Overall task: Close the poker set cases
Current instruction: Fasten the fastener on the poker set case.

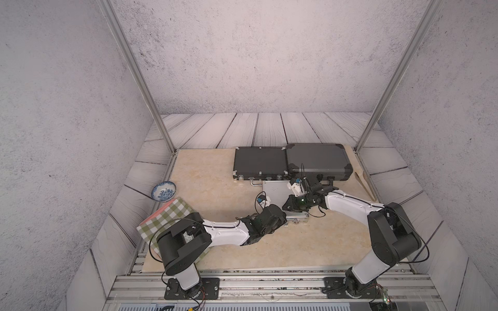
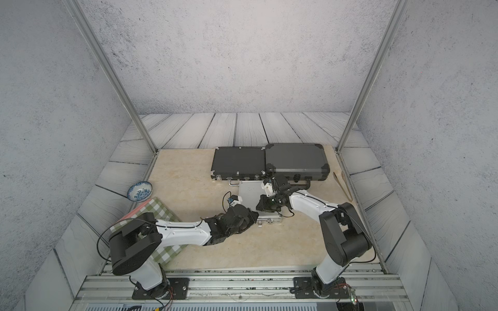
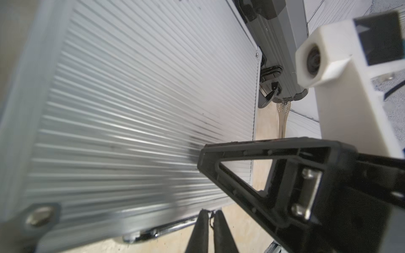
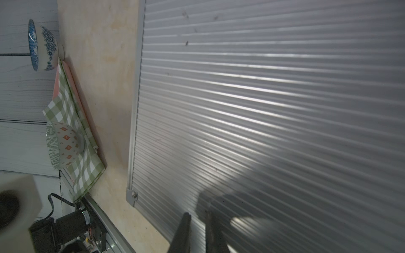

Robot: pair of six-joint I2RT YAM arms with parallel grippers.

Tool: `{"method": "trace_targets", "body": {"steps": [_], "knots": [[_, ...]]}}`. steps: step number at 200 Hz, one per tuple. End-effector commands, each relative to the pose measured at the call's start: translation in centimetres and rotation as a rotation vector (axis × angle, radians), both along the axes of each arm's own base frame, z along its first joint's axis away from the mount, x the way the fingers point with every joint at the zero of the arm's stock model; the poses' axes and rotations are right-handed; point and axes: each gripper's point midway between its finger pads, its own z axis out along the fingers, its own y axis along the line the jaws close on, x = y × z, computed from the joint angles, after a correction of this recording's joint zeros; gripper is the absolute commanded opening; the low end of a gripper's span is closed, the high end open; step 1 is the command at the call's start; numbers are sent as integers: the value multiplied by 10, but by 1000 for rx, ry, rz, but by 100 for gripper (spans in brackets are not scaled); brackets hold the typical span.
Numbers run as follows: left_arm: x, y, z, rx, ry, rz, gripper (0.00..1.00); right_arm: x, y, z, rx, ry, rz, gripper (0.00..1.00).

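Observation:
Two black poker cases [image 1: 260, 163] [image 1: 318, 160] lie with their lids down, side by side at the back of the table, in both top views. A silver ribbed case [image 1: 272, 191] [image 2: 249, 192] lies in front of them, lid down. My left gripper [image 3: 210, 213] is shut, its tips at the case's front edge beside the chrome handle [image 3: 153, 232]. My right gripper [image 4: 197, 216] is shut, its tips resting over the ribbed lid [image 4: 263, 98]. In the left wrist view the right gripper's black finger [image 3: 263, 170] lies on the lid.
A blue patterned bowl [image 1: 163, 191] sits at the table's left edge, with a green checked cloth [image 1: 167, 218] nearer me. An orange-patterned bowl [image 4: 63, 144] stands on that cloth. Wooden tongs [image 1: 366, 185] lie along the right edge.

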Motion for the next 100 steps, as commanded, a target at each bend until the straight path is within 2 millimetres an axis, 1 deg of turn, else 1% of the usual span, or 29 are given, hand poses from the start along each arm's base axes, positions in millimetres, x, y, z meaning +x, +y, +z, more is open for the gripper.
{"method": "trace_targets", "body": {"steps": [1,16,59,78,100], "knots": [[-1,-9,1,2,-10,-37,10,-69,-53,-75,-291,301,-15,17],[-4,-8,2,12,-15,-43,9,-70,-54,-77,-291,303,-16,17],[-16,4,19,95,-67,-73,8,-71,-54,-79,-289,308,-19,17],[-27,2,17,119,-74,-107,8,-70,-53,-79,-287,307,-21,17],[-36,-4,5,157,-69,-146,7,-69,-52,-78,-286,306,-22,17]]}}
